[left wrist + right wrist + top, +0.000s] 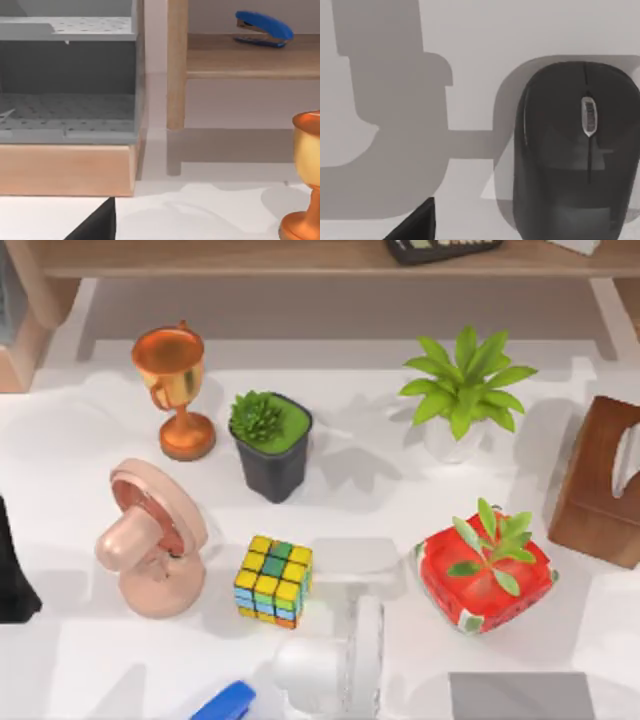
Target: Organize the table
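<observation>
Fingers cannot be judged open or closed on either gripper. The left gripper appears as a dark wedge low in its wrist view, and the right gripper appears the same way in its own.

The table, a broad white top, spreads across the top view, crowded with objects. A dark shape that is probably the left arm sits at the 9 o'clock edge. Its camera faces the back shelving and a copper trophy, so it looks parked clear of the clutter.

From left to right:
- The trophy stands upright at 10 o'clock.
- A pink fan stands at 8 o'clock.
- A blue stapler is cut off by the 6 o'clock edge.
- A dark potted succulent stands near the middle.
- A colour cube lies just below the succulent.
- A white fan sits at 6 o'clock.
- A leafy white-potted plant stands at 1 o'clock.
- A red planter sits at 4 o'clock.
- A brown tissue box sits against the 3 o'clock edge.

The right wrist camera hangs over a black mouse, probably lining up a grasp.

Bare table lies along the 9 o'clock side and between the cube and the red planter. The gaps are tighter among the trophy, pink fan and succulent. The wooden shelf board borders 12 o'clock.
</observation>
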`<action>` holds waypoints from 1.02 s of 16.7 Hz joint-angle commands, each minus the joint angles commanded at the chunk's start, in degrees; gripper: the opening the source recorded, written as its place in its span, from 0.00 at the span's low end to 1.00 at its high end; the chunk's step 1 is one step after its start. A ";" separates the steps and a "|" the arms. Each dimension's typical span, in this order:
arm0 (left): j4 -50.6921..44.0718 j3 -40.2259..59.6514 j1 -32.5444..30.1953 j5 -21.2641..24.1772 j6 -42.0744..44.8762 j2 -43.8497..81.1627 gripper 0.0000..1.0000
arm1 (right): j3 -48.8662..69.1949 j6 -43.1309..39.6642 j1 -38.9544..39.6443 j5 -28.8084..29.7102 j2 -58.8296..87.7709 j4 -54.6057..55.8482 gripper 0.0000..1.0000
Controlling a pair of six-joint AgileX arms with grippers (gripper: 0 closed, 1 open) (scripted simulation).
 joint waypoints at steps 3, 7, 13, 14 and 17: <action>0.00 0.00 0.00 0.00 0.00 0.00 1.00 | 0.00 0.00 0.00 0.00 0.00 0.00 1.00; 0.00 0.00 0.00 0.00 0.00 0.00 1.00 | -0.13 0.16 -0.24 0.23 -1.86 -1.80 1.00; 0.00 0.00 0.00 0.00 0.00 0.00 1.00 | 0.45 2.48 2.26 0.08 -13.23 -13.50 1.00; 0.00 0.00 0.00 0.00 0.00 0.00 1.00 | 0.18 2.89 2.91 0.03 -14.49 -14.53 1.00; 0.00 0.00 0.00 0.00 0.00 0.00 1.00 | -1.15 2.92 3.05 -0.01 -15.99 -14.19 1.00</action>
